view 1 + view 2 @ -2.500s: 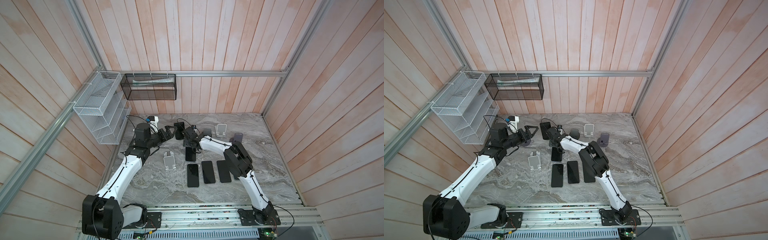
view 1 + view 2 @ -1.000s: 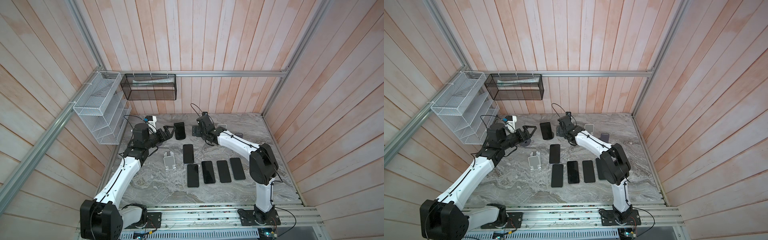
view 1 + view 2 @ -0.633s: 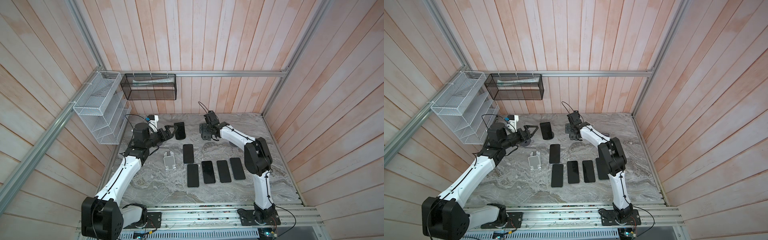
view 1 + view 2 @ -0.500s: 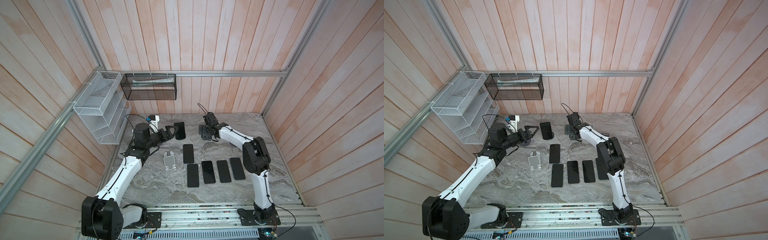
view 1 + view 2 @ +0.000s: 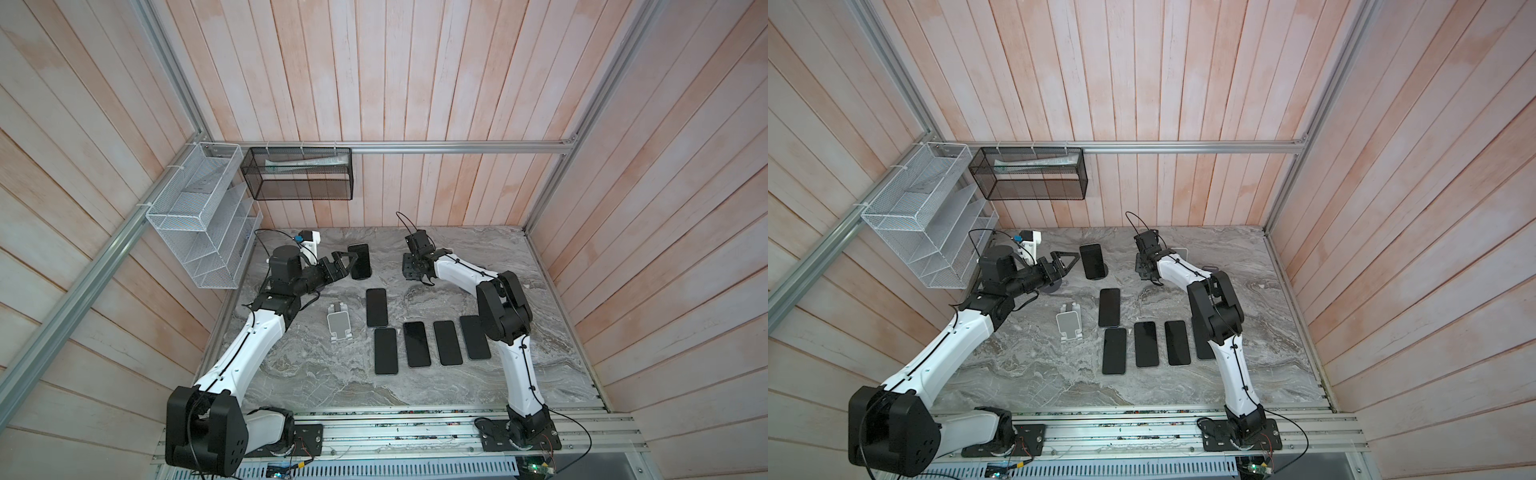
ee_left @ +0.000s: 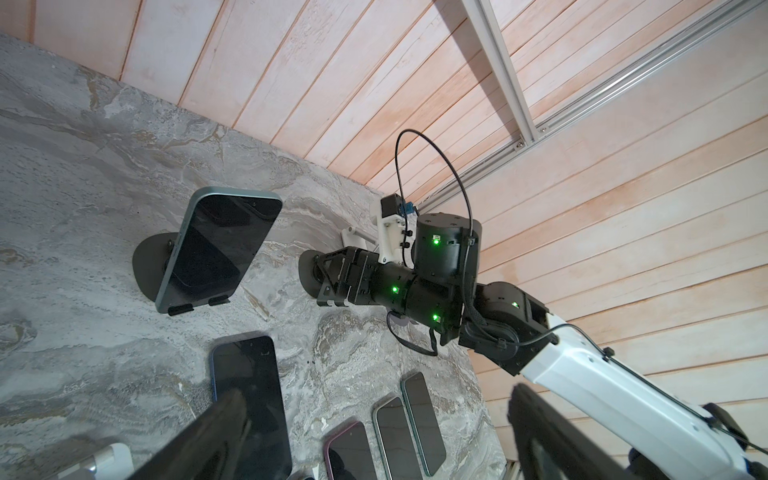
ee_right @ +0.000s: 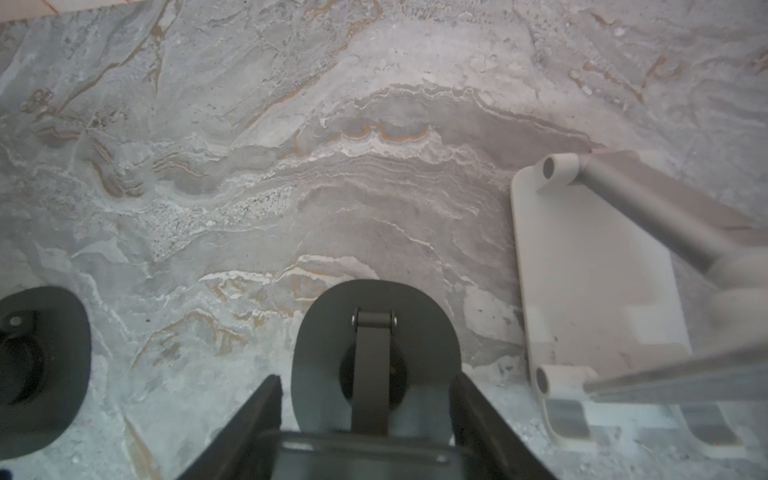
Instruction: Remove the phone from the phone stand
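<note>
In a top view the released left tool, at the phone's nine o'clock, may topple the stand by clenching askew; the right tool's state I cannot tell.

I log an enclosure with walls of pale pinkish wooden planks on three sides, framed by aluminium rails. In both top views a white wire-mesh tiered rack hangs on the left wall. A black mesh basket hangs from the back rail just beside it. The work surface is a grey marble-patterned tabletop. A slotted aluminium base rail runs along its near edge. Lighting is even and soft.
</note>
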Motion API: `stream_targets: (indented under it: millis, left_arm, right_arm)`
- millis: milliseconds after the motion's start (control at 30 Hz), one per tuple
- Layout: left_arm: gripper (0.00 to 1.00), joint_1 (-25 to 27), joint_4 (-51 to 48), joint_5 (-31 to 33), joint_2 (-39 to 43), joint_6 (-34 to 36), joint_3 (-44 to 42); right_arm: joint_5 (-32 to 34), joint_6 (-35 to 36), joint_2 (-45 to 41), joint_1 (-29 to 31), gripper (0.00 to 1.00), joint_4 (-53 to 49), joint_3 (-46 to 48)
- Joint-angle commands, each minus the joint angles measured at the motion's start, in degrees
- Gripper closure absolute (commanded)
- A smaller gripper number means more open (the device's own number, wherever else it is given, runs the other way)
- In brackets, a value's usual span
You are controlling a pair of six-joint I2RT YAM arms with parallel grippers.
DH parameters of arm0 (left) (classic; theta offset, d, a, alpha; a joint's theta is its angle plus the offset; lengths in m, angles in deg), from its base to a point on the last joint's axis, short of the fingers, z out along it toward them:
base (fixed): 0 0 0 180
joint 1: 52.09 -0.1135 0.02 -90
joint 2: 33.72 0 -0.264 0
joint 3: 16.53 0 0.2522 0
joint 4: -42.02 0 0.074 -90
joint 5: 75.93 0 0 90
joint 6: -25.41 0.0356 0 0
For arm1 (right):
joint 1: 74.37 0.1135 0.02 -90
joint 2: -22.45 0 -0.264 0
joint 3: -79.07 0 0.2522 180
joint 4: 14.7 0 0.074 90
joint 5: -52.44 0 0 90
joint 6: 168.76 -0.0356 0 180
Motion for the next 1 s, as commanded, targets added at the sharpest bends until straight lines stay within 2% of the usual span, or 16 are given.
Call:
stream_targets:
  millis: [0, 133, 400, 600, 700, 833, 967]
  left_arm:
    - [0.0, 0.2, 1.3, -0.6, -0.1, 0.1, -0.7]
    - [0.0, 0.3, 1.4, -0.7, 0.2, -0.1, -0.8]
    - [0.0, 0.4, 1.3, 0.0, 0.5, 0.0, -0.9]
    - [0.0, 0.4, 1.4, -1.6, 0.2, -0.6, -0.4]
    - [0.0, 0.3, -0.4, 1.6, 0.7, 1.3, -0.1]
    - [0.0, -0.4, -0.7, 0.1, 0.8, 1.2, 0.5]
    - [0.0, -0.7, -0.6, 2.8, 0.9, 1.6, -0.1]
  right_arm:
    - [1.0, 1.7, 0.2, -0.1, 0.44, 1.5, -0.4]
    - [0.2, 3.0, -0.4, 0.4, 0.51, 3.4, -0.4]
    - [1.0, 3.5, 3.3, 3.7, 0.52, 4.2, -5.9]
    - [0.0, 5.8, 8.7, 3.6, 0.52, 0.9, -15.3]
    - [-0.7, 6.6, 12.6, 3.7, 0.52, -1.6, -21.0]
    - [0.0, 7.1, 15.2, 4.0, 0.51, 0.5, -21.3]
    - [-1.0, 6.5, 16.4, 3.8, 0.49, 1.2, -21.3]
